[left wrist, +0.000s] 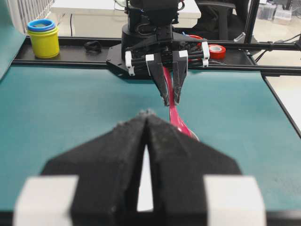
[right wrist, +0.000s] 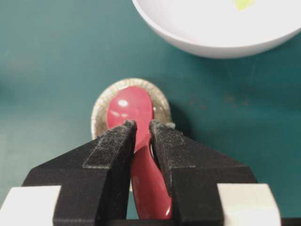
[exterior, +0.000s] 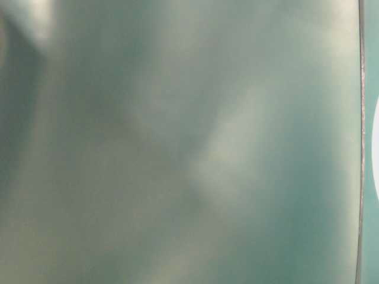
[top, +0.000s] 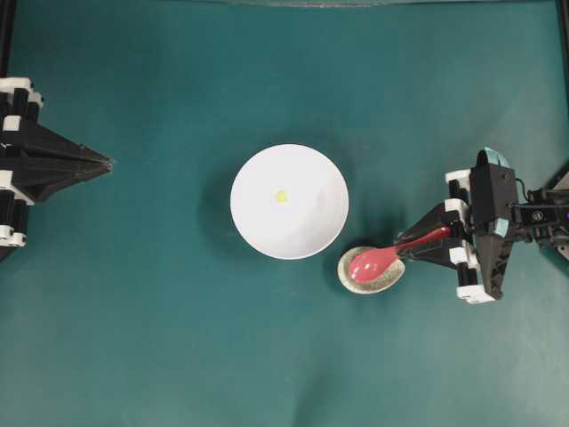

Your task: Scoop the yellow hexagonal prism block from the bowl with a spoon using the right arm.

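Observation:
The white bowl (top: pixel 289 169) stands mid-table with the tiny yellow hexagonal prism block (top: pixel 281 197) lying inside it. The red-pink spoon (top: pixel 374 261) rests with its scoop in a small speckled beige dish (top: pixel 348 276) to the right of the bowl. My right gripper (top: pixel 402 245) is shut on the spoon's handle, just right of the dish. In the right wrist view its fingers (right wrist: pixel 117 141) clamp the spoon (right wrist: pixel 128 106), and the bowl (right wrist: pixel 211 47) and block (right wrist: pixel 242 4) lie beyond. My left gripper (top: pixel 108 163) is shut and empty, far left of the bowl.
In the left wrist view, stacked yellow and blue cups (left wrist: pixel 43 35) and tape rolls (left wrist: pixel 216 49) sit on the black rail beyond the table's far edge. The table-level view is a blurred teal surface with a white sliver at its right edge.

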`<action>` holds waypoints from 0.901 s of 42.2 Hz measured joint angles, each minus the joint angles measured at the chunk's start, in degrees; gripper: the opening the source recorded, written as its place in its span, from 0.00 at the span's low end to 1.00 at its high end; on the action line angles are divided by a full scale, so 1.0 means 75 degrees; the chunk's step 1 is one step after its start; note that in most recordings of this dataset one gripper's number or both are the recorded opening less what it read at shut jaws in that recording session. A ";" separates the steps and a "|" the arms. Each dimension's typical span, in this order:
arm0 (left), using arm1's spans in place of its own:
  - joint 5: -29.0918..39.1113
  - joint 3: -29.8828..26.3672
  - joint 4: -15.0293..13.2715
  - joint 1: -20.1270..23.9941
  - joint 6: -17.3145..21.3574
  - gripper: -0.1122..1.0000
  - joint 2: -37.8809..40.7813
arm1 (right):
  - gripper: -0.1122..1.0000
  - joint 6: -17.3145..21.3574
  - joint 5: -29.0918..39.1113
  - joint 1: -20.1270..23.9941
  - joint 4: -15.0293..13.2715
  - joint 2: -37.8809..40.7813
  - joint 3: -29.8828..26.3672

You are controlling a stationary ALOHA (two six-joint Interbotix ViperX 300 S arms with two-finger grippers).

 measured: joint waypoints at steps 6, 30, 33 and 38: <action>0.0012 0.0000 0.0012 0.0000 -0.0023 0.10 -0.0012 | 0.51 0.0012 0.0141 -0.0012 0.0000 0.0000 0.0012; 0.0012 0.0000 0.0012 0.0000 -0.0035 0.10 -0.0023 | 0.59 -0.0035 -0.0387 0.0035 -0.0070 -0.0141 0.0281; 0.0000 0.0000 0.0000 0.0000 -0.0035 0.10 -0.0023 | 0.59 -0.0035 -0.0832 0.0141 -0.0070 -0.0141 0.0457; 0.0000 0.0000 0.0012 0.0000 -0.0035 0.10 -0.0023 | 0.59 -0.0023 -0.1746 0.0340 -0.0059 -0.0129 0.0844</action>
